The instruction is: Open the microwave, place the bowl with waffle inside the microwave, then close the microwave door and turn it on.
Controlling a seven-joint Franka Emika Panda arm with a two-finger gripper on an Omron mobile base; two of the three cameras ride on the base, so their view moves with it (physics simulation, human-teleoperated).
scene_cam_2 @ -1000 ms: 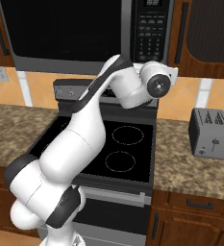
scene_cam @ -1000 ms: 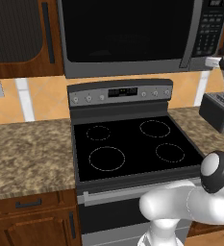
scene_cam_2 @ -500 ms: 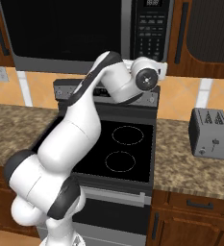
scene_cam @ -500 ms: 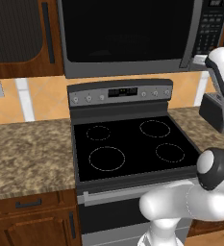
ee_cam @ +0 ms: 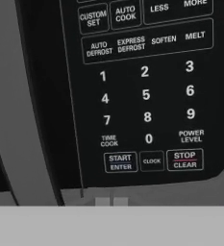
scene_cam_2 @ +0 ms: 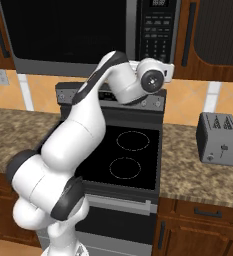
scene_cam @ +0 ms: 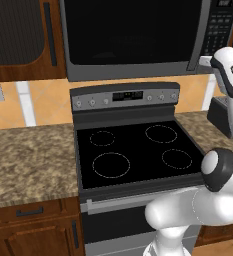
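Fingers of the gripper (ee_cam: 111, 201) pressed together on nothing, tips just below the microwave (scene_cam: 138, 35) keypad. Left of the tips, the microwave door (scene_cam: 130, 30), shut, its handle bar (ee_cam: 17, 115) alongside. Straight ahead, START/ENTER button (ee_cam: 120, 162); right, STOP/CLEAR (ee_cam: 184, 159).

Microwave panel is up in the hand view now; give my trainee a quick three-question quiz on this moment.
1. True or false: the microwave door is closed.
2. Which key lies nearest above the gripper: A) START ENTER, B) MELT, C) 3?
3. What appliance stands on the counter right of the stove?

Key: 1 true. 2 A. 3 the toaster.
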